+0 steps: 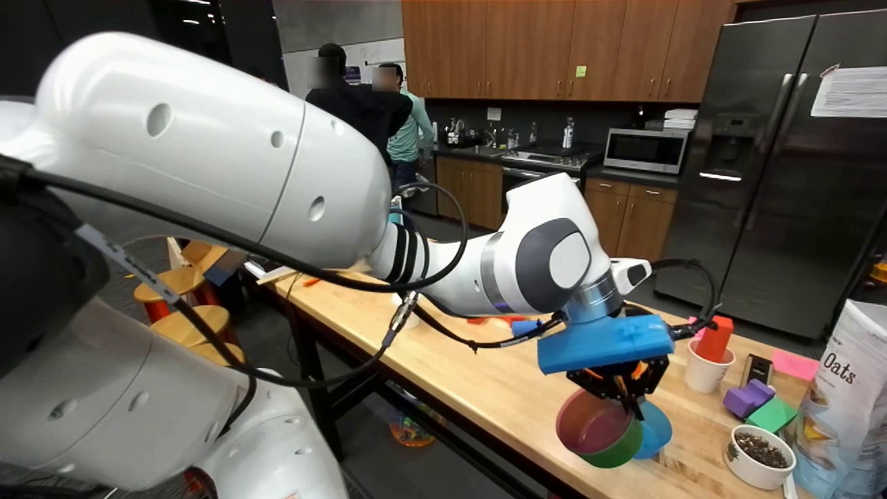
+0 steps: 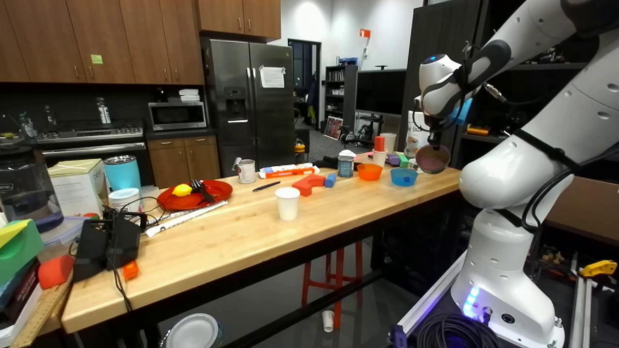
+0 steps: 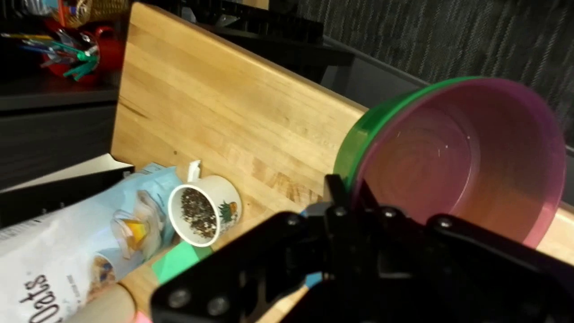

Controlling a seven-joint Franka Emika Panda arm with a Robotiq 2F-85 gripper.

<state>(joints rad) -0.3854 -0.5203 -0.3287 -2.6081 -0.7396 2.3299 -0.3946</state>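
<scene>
Wall (image 2: pixel 347 24) bright, upper middle in exterior view; wrist view dimmer, soft; small glints in bowl (image 3: pixel 448 166), right.

A pink bowl (image 3: pixel 430 166) nested in a green bowl (image 3: pixel 354 139) hangs tilted midair near the table edge (image 3: pixel 251 63).

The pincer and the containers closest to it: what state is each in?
Green-and-pink bowl: tilted, looks empty
Pincer: gripping that bowl's rim
Blue bowl: upright
Orange bowl: upright
Small white cup: upright, holding dark bits
Paper cup: upright, red block sticking out
Oats bag: standing
</scene>
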